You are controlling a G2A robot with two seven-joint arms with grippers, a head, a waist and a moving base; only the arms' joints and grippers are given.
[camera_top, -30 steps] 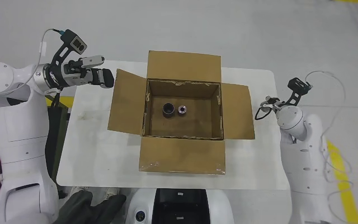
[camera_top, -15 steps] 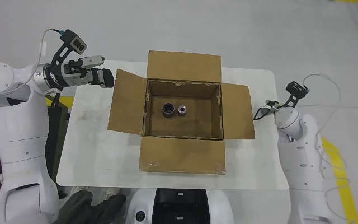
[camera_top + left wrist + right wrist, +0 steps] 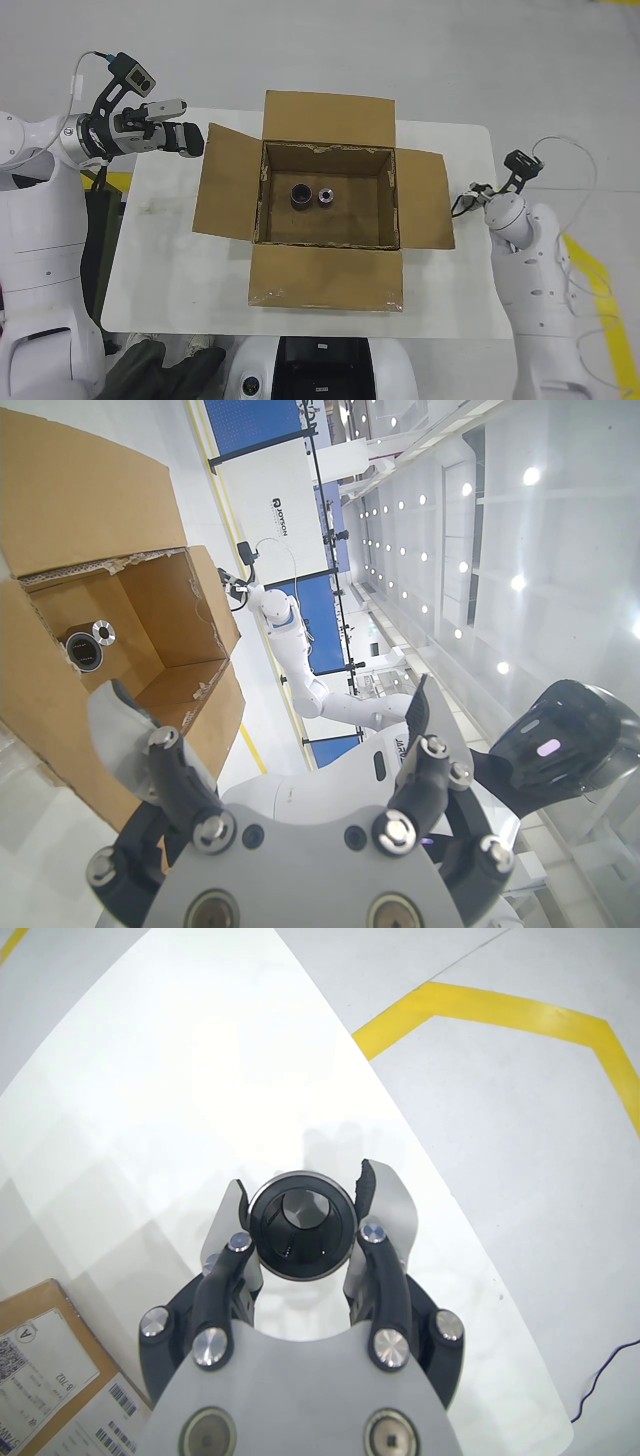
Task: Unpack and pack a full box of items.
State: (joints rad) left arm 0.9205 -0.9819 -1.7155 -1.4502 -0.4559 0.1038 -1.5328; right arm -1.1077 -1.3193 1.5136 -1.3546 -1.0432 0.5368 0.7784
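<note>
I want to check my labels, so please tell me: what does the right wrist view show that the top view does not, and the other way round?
Right wrist view: a black hollow part is held in the right gripper, over the white table. Top view: the open cardboard box holds a dark cylinder and a silver cylinder, side by side, and the left gripper is beside the box's left flap. Both: the table and a part of the box.

Bright light is given by ceiling lamps [image 3: 531, 476]; the white surface [image 3: 175, 1078] is washed out, the box [image 3: 330, 225] inside softly shaded.
</note>
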